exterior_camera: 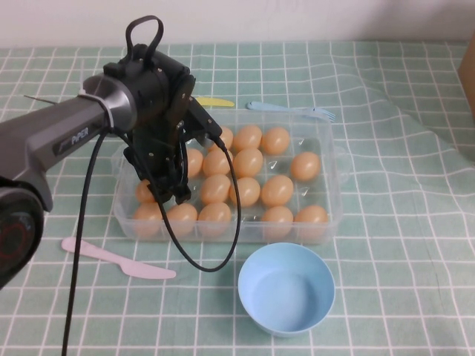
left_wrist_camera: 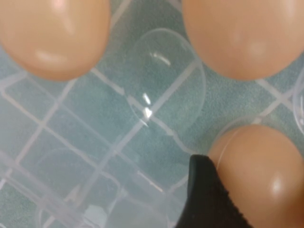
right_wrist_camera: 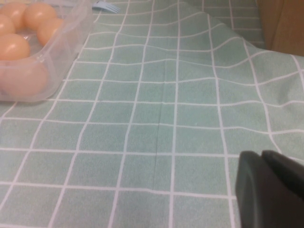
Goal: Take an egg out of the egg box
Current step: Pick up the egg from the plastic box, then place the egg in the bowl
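The clear plastic egg box [exterior_camera: 332, 194] stands mid-table with several orange-brown eggs in its dimples. My left gripper [exterior_camera: 172, 194] is down inside the box's left part. In the left wrist view one black finger [left_wrist_camera: 206, 190] presses against the side of an egg [left_wrist_camera: 266, 175] that sits in its dimple; the other finger is out of view. Two more eggs [left_wrist_camera: 52, 33] [left_wrist_camera: 242, 33] lie beyond an empty dimple [left_wrist_camera: 156, 95]. My right gripper [right_wrist_camera: 263, 154] is shut and empty above the tablecloth, right of the box [right_wrist_camera: 57, 52]; it is out of the high view.
A pale blue bowl [exterior_camera: 286, 289] stands in front of the box. A pink plastic knife [exterior_camera: 119, 259] lies front left. A blue fork [exterior_camera: 289, 110] and a yellow utensil [exterior_camera: 215, 101] lie behind the box. A brown object [exterior_camera: 467, 74] is at the right edge.
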`<state>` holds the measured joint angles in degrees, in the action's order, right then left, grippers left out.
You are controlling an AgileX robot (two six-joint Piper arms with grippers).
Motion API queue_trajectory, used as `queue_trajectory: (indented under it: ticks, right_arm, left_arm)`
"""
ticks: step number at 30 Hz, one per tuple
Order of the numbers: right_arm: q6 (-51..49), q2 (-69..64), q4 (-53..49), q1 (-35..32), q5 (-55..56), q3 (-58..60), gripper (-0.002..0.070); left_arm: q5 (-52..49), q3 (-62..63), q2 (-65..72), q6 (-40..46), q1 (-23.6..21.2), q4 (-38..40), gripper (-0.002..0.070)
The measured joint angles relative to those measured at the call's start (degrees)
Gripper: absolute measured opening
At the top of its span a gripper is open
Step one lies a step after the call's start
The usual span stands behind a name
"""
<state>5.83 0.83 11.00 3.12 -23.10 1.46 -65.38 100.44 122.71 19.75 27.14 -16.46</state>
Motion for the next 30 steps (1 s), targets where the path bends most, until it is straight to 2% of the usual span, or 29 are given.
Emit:
queue_trajectory:
  ticks: [8, 15, 18, 24, 27, 30]
  right_arm:
    - [0.0, 0.0, 0.1, 0.0, 0.0, 0.0, -0.0017]
    - [0.0, 0.0, 0.1, 0.0, 0.0, 0.0, -0.0017]
    - [0.0, 0.0, 0.1, 0.0, 0.0, 0.0, -0.0017]
    - [0.0, 0.0, 0.1, 0.0, 0.0, 0.0, -0.0017]
    - [0.0, 0.0, 0.2, 0.0, 0.0, 0.0, -0.0017]
    - [0.0, 0.0, 0.2, 0.0, -0.1, 0.0, -0.0017]
  left_arm:
    - [-3.2, 5.8, 0.5, 0.0, 0.0, 1.4, 0.0348]
    - [-4.6, 7.9, -5.5, -2.3, 1.1, 2.5, 0.0347]
    - [-4.7, 7.7, -9.5, -3.7, 3.9, 2.5, 0.0346]
    - [-5.1, 2.9, -18.1, -4.8, 13.2, 4.1, 0.0346]
    - [-5.2, -0.3, -20.4, -4.8, 16.7, 9.4, 0.0346]
    - [-5.4, -3.5, -21.1, -4.8, 17.9, 15.5, 0.0346]
